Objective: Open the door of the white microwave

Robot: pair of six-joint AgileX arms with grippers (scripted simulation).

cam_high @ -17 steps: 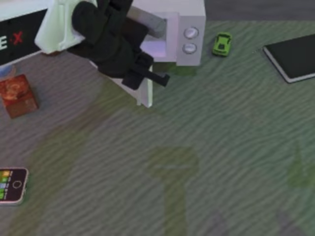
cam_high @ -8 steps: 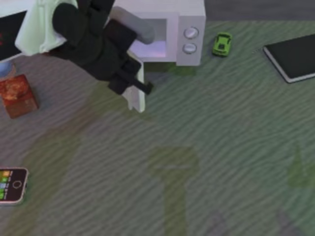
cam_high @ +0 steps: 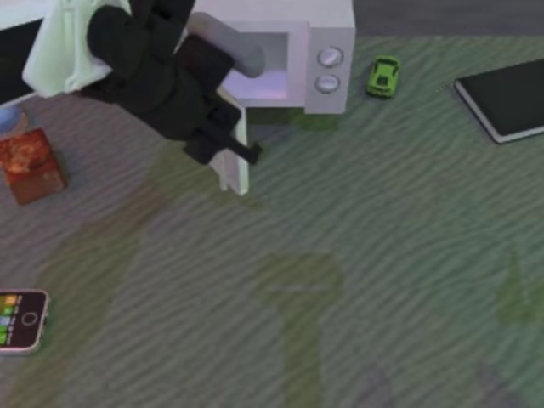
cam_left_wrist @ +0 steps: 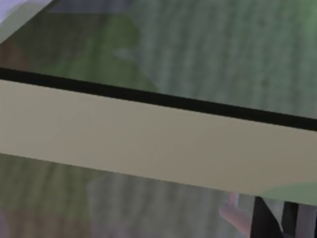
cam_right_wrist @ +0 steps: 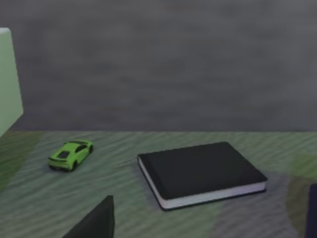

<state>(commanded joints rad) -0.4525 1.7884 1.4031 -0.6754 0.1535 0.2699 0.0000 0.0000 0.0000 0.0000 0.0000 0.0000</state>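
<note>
Door (cam_high: 239,161) of the white microwave (cam_high: 327,34), at the table's far edge left of centre, stands swung out toward the table's near side, cavity exposed. Left gripper (cam_high: 223,143) sits at the door's free edge; whether its fingers clamp that edge cannot be told. The panel is judged rigid, light and smooth, pivoting on a hinge; hold belongs at the free edge, farthest from the hinge. Right arm is parked out of the top view.
</note>
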